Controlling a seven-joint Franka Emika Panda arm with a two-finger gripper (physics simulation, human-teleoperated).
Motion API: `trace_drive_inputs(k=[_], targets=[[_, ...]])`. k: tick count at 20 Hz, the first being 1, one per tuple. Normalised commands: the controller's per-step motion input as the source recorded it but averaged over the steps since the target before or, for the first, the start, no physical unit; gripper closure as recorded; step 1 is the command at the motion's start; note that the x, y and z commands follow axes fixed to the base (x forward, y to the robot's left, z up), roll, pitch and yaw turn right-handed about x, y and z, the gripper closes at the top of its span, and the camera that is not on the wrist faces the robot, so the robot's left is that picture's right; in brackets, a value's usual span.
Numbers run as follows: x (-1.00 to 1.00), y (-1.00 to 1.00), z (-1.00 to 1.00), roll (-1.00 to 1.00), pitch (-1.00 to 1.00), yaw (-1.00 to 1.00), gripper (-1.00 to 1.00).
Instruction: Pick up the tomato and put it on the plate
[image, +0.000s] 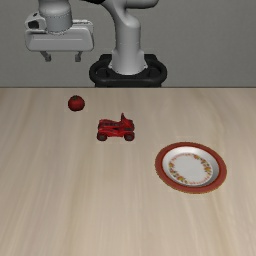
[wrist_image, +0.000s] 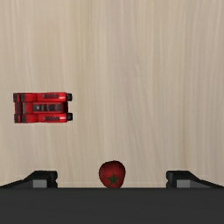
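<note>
Jaws spread wide and empty, the arm (image: 125, 40) hangs above the tomato (wrist_image: 111, 173) on the counter (image: 60, 200). A red toy car (image: 116, 128) sits near the tomato, the plate (image: 190, 166) well apart.

Table (image: 60, 200): light wood, pale plank grain, matt and smooth.
Tomato (image: 76, 102): dark red, smooth skin with a slight sheen; the wrist view shows a small dark stem spot.
Toy car (image: 116, 128): red body, looks like hard plastic, fairly glossy. Its black tyres are matt and rubber-like.
Plate (image: 191, 166), lower right of the exterior frame: looks ceramic. Smooth white glazed centre, rust-red rim with a patterned ring.
End effector (image: 61, 57), upper left: light grey casing with a satin finish. Plastic or painted metal, can't tell which.
Fingertips (wrist_image: 42, 178): dark grey, matt.
Arm (image: 128, 40): smooth white shell.
Base (image: 128, 72): black, matt.
Wall (image: 210, 40): flat grey, matt.
</note>
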Motion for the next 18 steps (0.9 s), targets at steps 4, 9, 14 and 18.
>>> trace_drive_inputs(k=[4, 9, 14, 18], targets=[[-1.0, 0.0, 0.0, 0.0, 0.0, 0.0, -1.0], [0.0, 0.2, 0.0, 0.0, 0.0, 0.0, -1.0], [-0.2, -0.2, -0.6, 0.0, 0.0, 0.0, -1.0], [0.0, 0.0, -1.0, 0.0, 0.0, 0.0, -1.0]])
